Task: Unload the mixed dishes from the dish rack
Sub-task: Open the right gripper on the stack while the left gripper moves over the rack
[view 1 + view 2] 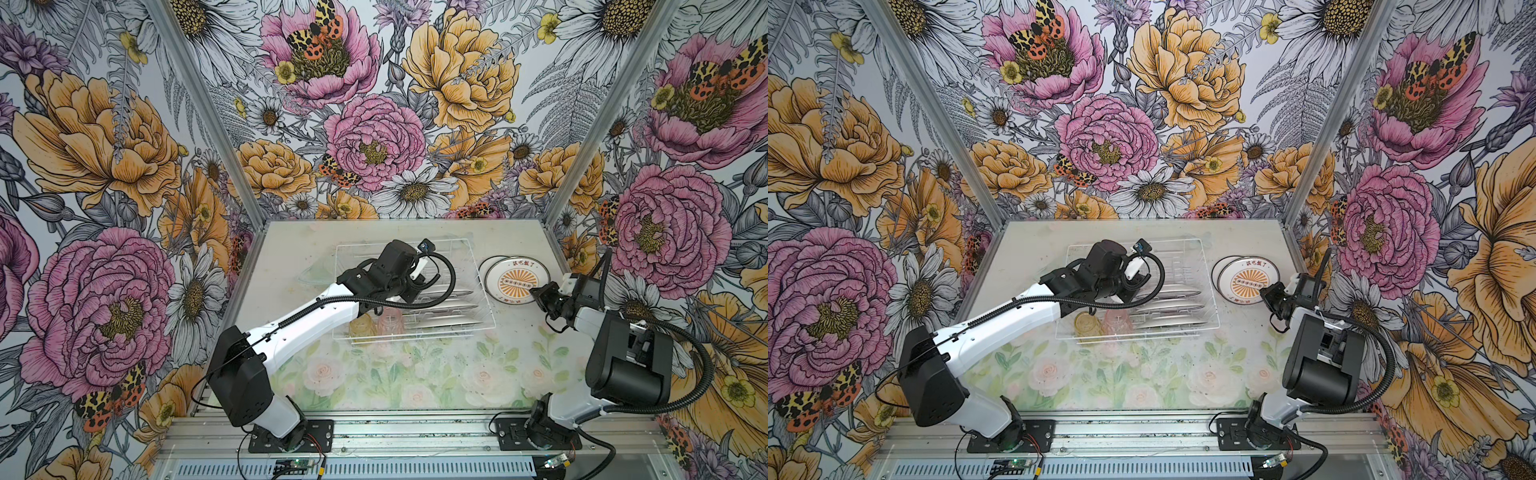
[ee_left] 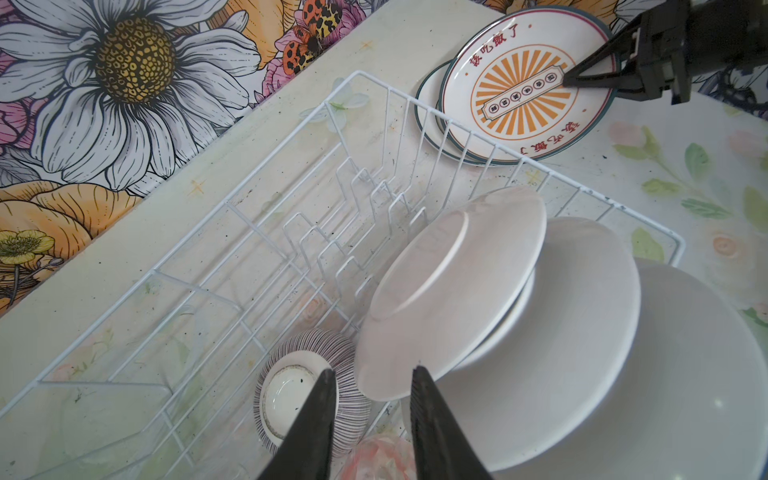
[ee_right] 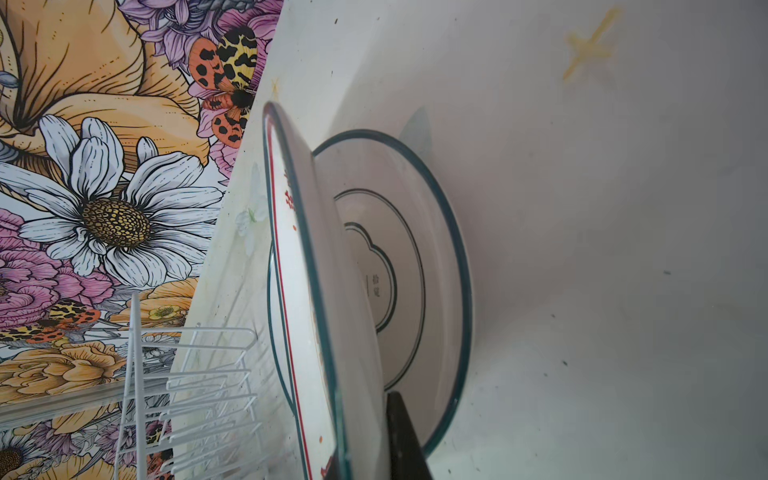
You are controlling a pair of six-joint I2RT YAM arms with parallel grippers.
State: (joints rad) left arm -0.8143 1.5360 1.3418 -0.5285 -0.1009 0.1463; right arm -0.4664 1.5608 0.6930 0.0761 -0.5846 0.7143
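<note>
**Robot Arms Unloading Dish Rack, One Plate Already in Its Grip**

The dish rack (image 1: 478,270) is sitting in the middle of the table (image 1: 415,374). It is holding three white plates (image 2: 582,311) standing on edge between its prongs, an upturned striped bowl (image 2: 286,390), and a yellow tumbler (image 1: 1087,326) and pink tumbler (image 1: 1118,324) at its near edge.

The left gripper (image 2: 372,374) is hovering inside the rack with its jaws partly apart and gripping nothing. One finger is over the bowl's foot and the other is by the nearest plate's rim.

Just outside the rack's short side, the right gripper (image 2: 567,79) is pinching a sunburst plate (image 1: 515,282) with its jaws closed on it. It is tilting that plate over a green-rimmed plate (image 3: 415,249) lying on the table.

The bowl is showing only in the left wrist view, since the arm is hiding it in both top views. The yellow tumbler is showing only from above.

Red Chinese characters are ringing the sunburst plate and appear to read 该吃饭了. The lower plate's small print is too fine to read.
</note>
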